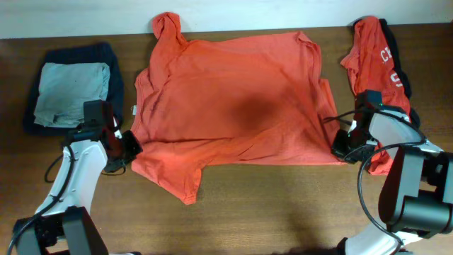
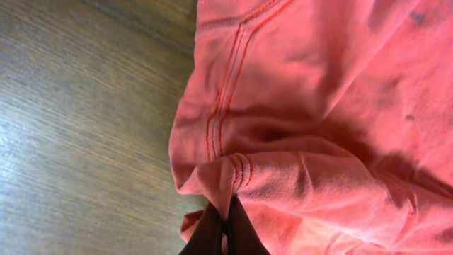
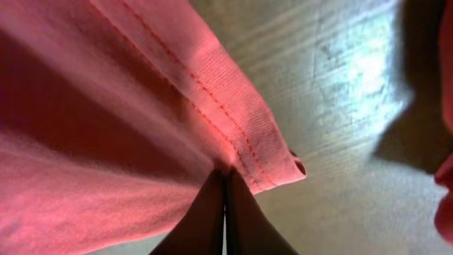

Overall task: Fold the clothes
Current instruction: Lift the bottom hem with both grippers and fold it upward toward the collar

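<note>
A red-orange T-shirt (image 1: 233, 106) lies spread on the wooden table, back side up, no lettering showing. My left gripper (image 1: 132, 144) is shut on its shoulder by the collar, seen in the left wrist view (image 2: 225, 212) pinching a stitched fold of the shirt (image 2: 311, 127). My right gripper (image 1: 341, 147) is shut on the shirt's right hem corner; the right wrist view (image 3: 225, 177) shows the fingers closed on the hemmed edge (image 3: 212, 92). Another red-orange shirt with white lettering (image 1: 375, 57) lies crumpled at the far right over a dark garment.
At the left, a folded pale grey-blue garment (image 1: 73, 92) rests on a folded dark navy one (image 1: 117, 60). A white wall edge runs along the table's far side (image 1: 71, 21). Bare wood (image 1: 269, 205) lies in front of the shirt.
</note>
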You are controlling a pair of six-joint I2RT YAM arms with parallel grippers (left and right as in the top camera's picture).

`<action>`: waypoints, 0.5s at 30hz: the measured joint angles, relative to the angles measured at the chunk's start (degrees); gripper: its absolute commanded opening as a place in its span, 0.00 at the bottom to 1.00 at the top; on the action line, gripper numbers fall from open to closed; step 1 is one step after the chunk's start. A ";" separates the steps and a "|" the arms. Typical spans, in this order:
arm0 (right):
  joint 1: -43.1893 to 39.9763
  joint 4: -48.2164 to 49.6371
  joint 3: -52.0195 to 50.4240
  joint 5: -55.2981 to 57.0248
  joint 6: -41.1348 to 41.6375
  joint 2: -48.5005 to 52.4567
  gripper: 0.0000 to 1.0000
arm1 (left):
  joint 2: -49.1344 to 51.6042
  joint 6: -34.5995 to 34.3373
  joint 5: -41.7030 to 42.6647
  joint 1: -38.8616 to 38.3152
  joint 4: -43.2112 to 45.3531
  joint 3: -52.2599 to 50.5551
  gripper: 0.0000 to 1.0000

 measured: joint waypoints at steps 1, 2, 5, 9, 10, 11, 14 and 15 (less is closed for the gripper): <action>0.00 -0.83 0.00 -0.02 0.09 -0.02 0.04 | 0.00 0.26 0.00 0.04 -0.37 0.00 0.00; 0.00 -1.42 0.00 -0.02 0.15 -0.11 0.04 | -0.09 0.46 0.00 0.17 -0.59 0.00 0.00; -0.35 -3.52 0.00 -0.39 0.37 -1.95 0.04 | -1.33 1.27 0.02 0.83 -1.66 0.00 0.00; -2.25 -5.84 0.00 -1.95 0.48 -8.15 0.04 | -5.09 1.75 0.02 1.66 -4.83 0.00 0.01; -3.28 -6.75 0.00 -2.47 0.52 -11.15 0.04 | -7.10 2.05 0.02 1.84 -6.14 0.00 0.01; -3.80 -7.34 0.00 -2.78 0.50 -12.70 0.04 | -8.28 2.23 -0.09 1.84 -7.02 0.00 0.01; -4.44 -9.01 0.00 -3.32 0.48 -16.13 0.04 | -11.17 2.58 -0.52 1.84 -9.27 0.00 0.00; -4.44 -9.25 0.00 -3.34 0.52 -16.87 0.04 | -12.15 2.62 -0.63 1.84 -9.70 0.00 0.01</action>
